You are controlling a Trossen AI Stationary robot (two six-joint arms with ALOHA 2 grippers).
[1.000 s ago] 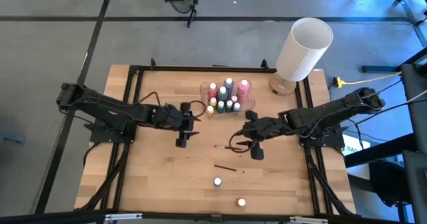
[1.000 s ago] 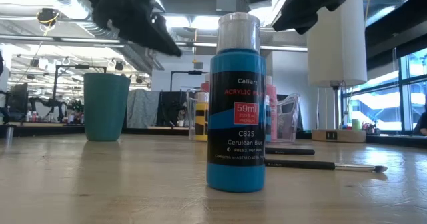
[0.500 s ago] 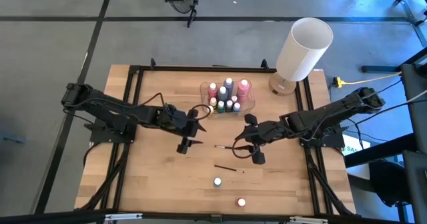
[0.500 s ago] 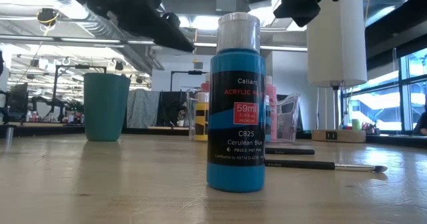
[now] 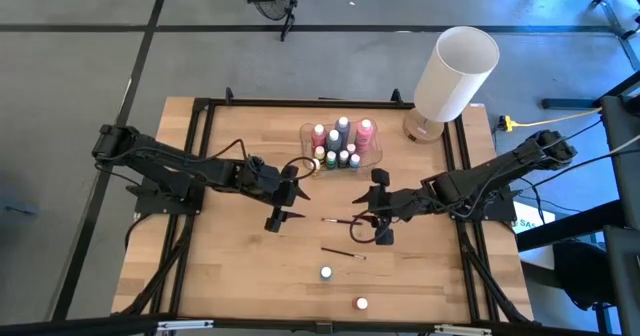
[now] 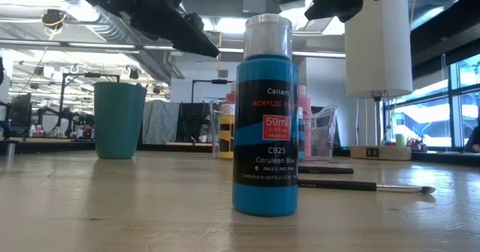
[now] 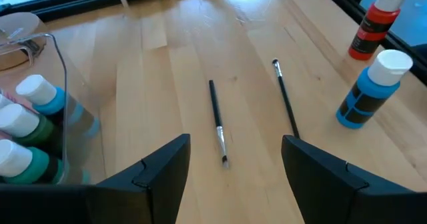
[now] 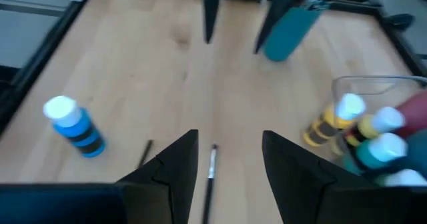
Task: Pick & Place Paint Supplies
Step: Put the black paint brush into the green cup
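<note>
My right pincer [image 5: 372,219] hangs open and empty over the thin dark-handled, light-tipped paintbrush [image 5: 336,219] on the wooden surface [image 5: 230,276]; the brush lies toward 9 o'clock, long axis 3-to-9. My left pincer [image 5: 283,203], also wide and empty, is close too. Blue white-capped paint bottle [image 6: 265,117] at 6 o'clock reads "59ml, C825 Cerulean Blue"

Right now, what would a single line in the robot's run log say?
left tool: open, above brushes | right tool: open, over one brush | blue bottle, red bottle: loose on table | other bottles: in clear tray
</note>
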